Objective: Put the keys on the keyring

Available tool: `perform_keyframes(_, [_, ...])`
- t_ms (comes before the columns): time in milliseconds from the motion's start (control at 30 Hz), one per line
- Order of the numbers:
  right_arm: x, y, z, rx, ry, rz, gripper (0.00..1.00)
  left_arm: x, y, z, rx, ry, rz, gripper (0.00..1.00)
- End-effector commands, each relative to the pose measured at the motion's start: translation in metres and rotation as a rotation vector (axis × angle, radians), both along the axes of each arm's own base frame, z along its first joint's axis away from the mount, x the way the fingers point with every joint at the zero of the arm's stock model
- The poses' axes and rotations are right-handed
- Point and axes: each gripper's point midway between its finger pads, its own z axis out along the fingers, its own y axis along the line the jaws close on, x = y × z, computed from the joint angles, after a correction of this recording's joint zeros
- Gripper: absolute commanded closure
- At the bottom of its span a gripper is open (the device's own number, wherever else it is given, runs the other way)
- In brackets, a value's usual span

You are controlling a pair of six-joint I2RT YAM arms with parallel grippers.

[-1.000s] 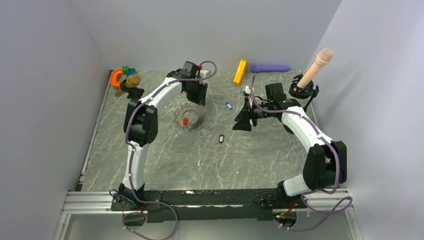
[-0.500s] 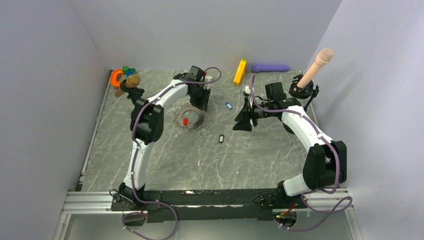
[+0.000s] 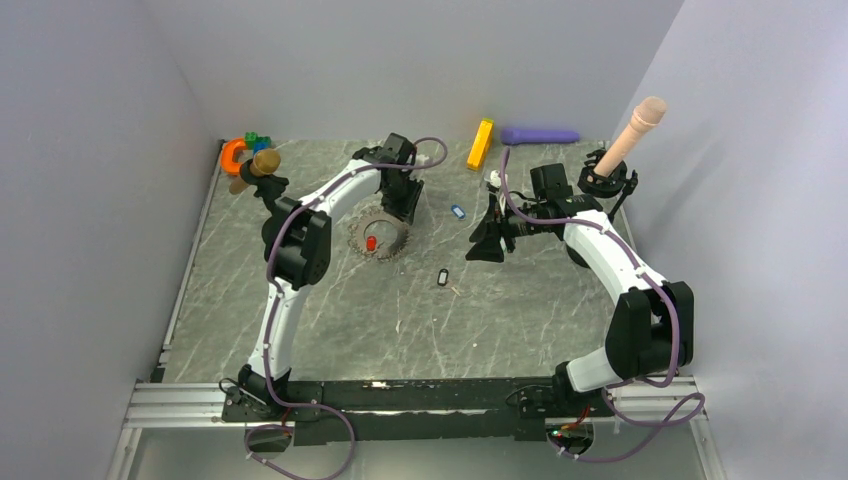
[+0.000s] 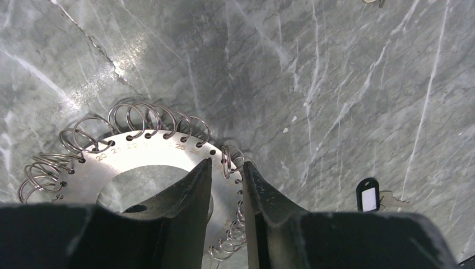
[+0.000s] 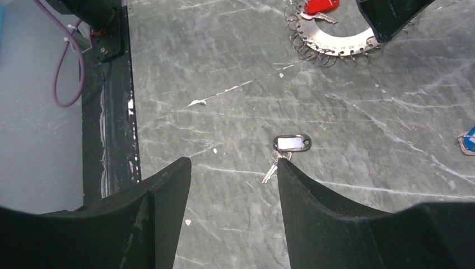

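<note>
Fingers (image 4: 190,207) narrowed, left gripper (image 4: 227,166) has dropped onto the keyring (image 4: 140,159) at 1 o'clock, likely steadying it; pinch unclear. Right gripper (image 5: 234,163) spread.

The keyring (image 3: 379,236) is laid flat on the bench (image 3: 520,320), left of centre. One key (image 3: 371,243) is placed inside its loop. A second key (image 3: 442,277) is located to the right of the keyring, nearer the arm bases. A third key (image 3: 457,211) is positioned behind the second. The left claw (image 4: 227,168) is set over the keyring's far right rim. The right claw (image 3: 487,243) is held to the right of both loose keys. A long block (image 3: 480,144) is found at the rear edge.
</note>
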Motion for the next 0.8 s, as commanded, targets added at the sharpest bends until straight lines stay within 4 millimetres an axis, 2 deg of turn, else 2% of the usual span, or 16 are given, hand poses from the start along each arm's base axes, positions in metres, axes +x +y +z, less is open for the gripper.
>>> perform_keyframes(0, [0.004, 0.002, 0.015, 0.03, -0.046, 0.023, 0.37, 0.005, -0.001, 0.003, 0.027, -0.027, -0.022, 0.68])
perform_keyframes(533, [0.004, 0.002, 0.016, 0.033, -0.042, 0.026, 0.37, 0.0, -0.004, -0.008, 0.025, 0.011, -0.04, 0.73])
perform_keyframes(667, [0.004, 0.002, 0.017, 0.035, -0.042, 0.028, 0.37, 0.0, -0.005, -0.005, 0.019, 0.006, -0.041, 0.87])
perform_keyframes(733, [0.004, 0.002, 0.016, 0.034, -0.041, 0.027, 0.37, 0.001, -0.004, -0.001, 0.019, -0.001, -0.04, 0.99])
perform_keyframes(767, [0.003, 0.002, 0.016, 0.034, -0.039, 0.027, 0.37, 0.002, -0.004, 0.002, 0.018, -0.008, -0.039, 1.0])
